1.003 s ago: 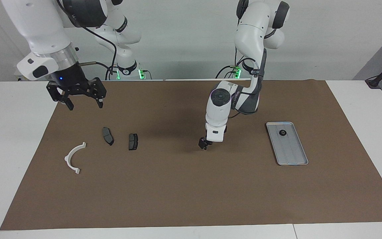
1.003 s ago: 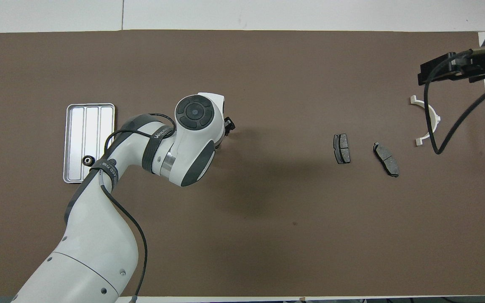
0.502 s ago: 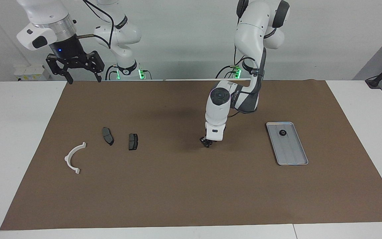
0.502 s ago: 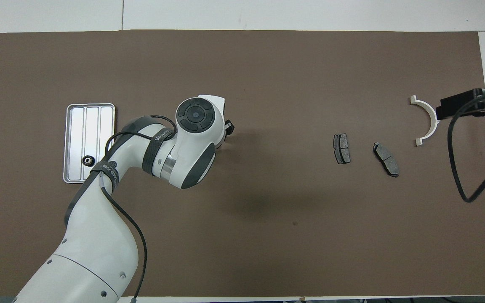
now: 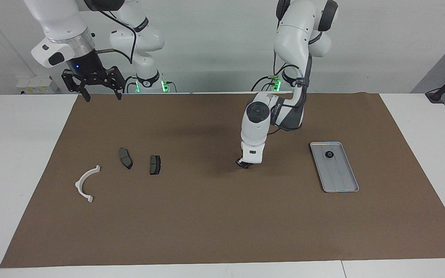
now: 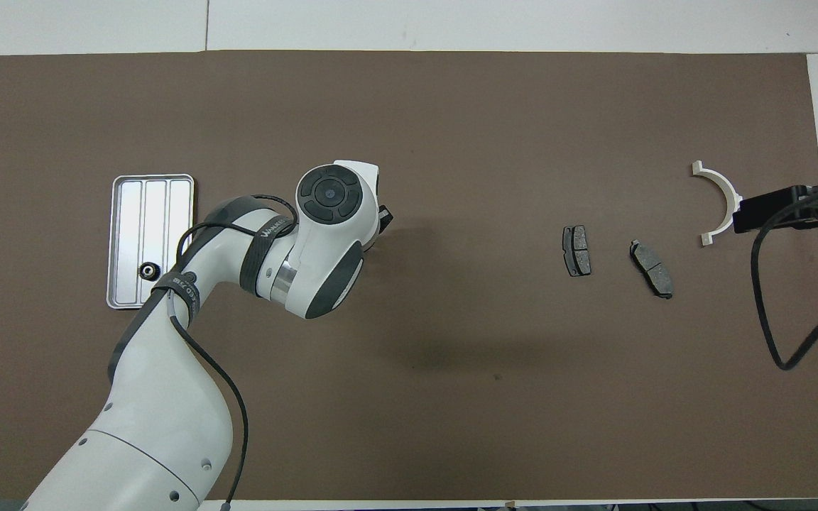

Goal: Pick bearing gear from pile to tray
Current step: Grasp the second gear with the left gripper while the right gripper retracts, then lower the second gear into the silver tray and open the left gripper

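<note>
Since a second ago the right gripper (image 5: 99, 94) has moved level from over the mat's corner to hang high above the robots' edge of the brown mat (image 5: 222, 216), at the right arm's end — its fingers stand wide apart, nothing between them. Over the same second the left gripper (image 5: 243, 164) has gone from spread to closed and has shifted slightly toward the tray.

Left gripper: down at the mat surface near mid-table, mostly hidden under its own white wrist. Fingertips drawn together. Whether a small part sits between them cannot be told; only a dark tip (image 6: 383, 215) shows past the wrist in the overhead view.

Tray (image 5: 342, 181): flat on the mat at the left arm's end, well apart from the left gripper. One small black round piece (image 5: 329, 154) lies in it, in the end nearer the robots.

Remaining pile, at the right arm's end:
- white half-ring bracket (image 5: 86, 183), lying flat, outermost.
- two dark grey plates — one (image 5: 125, 158) beside the bracket, the other (image 5: 155, 165) just beside that, toward mid-table. Neither touches the other.

Right arm waits, clear of the parts.
</note>
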`<move>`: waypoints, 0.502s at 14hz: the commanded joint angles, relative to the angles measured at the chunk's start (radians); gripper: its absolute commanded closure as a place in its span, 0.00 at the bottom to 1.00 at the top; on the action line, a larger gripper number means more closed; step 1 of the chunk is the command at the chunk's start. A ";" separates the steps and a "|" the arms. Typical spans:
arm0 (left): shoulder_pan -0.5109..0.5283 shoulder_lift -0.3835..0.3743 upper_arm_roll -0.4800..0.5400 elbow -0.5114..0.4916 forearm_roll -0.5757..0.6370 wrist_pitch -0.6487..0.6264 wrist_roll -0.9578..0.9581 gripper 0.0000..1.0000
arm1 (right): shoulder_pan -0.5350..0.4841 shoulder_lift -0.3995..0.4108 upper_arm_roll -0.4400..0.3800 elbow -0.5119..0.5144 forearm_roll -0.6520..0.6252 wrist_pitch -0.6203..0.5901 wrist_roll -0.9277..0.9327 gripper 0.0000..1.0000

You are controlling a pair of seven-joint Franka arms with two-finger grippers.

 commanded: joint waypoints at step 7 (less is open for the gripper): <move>0.415 -0.222 0.000 -0.130 0.015 -0.092 0.648 1.00 | -0.033 -0.087 -0.007 -0.051 -0.020 -0.011 -0.024 0.00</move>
